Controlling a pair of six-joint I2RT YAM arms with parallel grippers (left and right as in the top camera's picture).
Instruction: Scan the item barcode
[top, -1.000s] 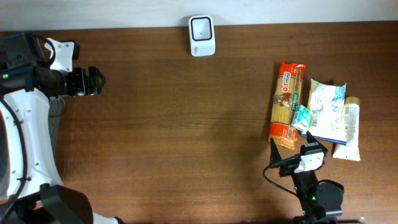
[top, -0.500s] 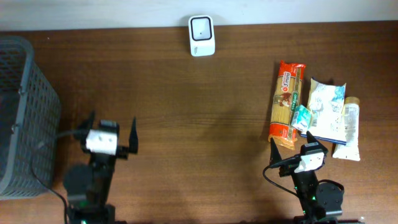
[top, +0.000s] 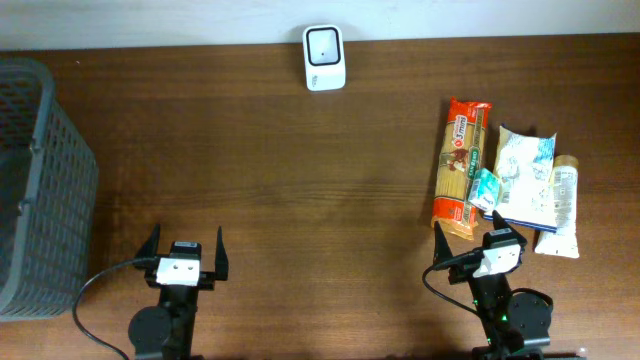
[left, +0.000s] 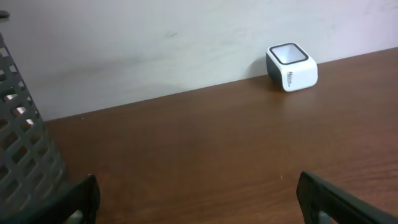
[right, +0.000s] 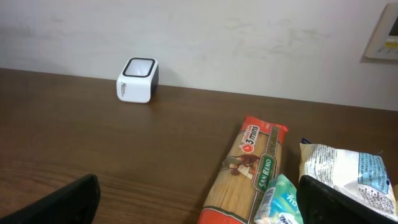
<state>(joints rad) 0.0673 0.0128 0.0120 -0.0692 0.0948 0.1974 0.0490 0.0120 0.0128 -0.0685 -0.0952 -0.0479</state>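
Several grocery items lie in a cluster at the right: an orange pasta pack (top: 461, 168) (right: 245, 171), a small teal packet (top: 486, 188) (right: 280, 202) resting on it, a white-and-blue bag (top: 525, 175) (right: 348, 171) and a pale tube (top: 565, 207). The white barcode scanner (top: 324, 57) (left: 291, 66) (right: 138, 79) stands at the table's back edge against the wall. My right gripper (top: 468, 232) (right: 199, 208) is open just in front of the pasta pack and holds nothing. At the front left, my left gripper (top: 186, 250) (left: 199, 208) is open and empty over bare wood.
A dark grey mesh basket (top: 40, 190) (left: 25, 168) stands at the left table edge, close to my left gripper. A pale wall runs behind the scanner. Brown wood spreads between the two arms.
My left arm has swung from the far left, above the basket, down to the front left of the table, uncovering the basket. The right arm and the items have not moved.
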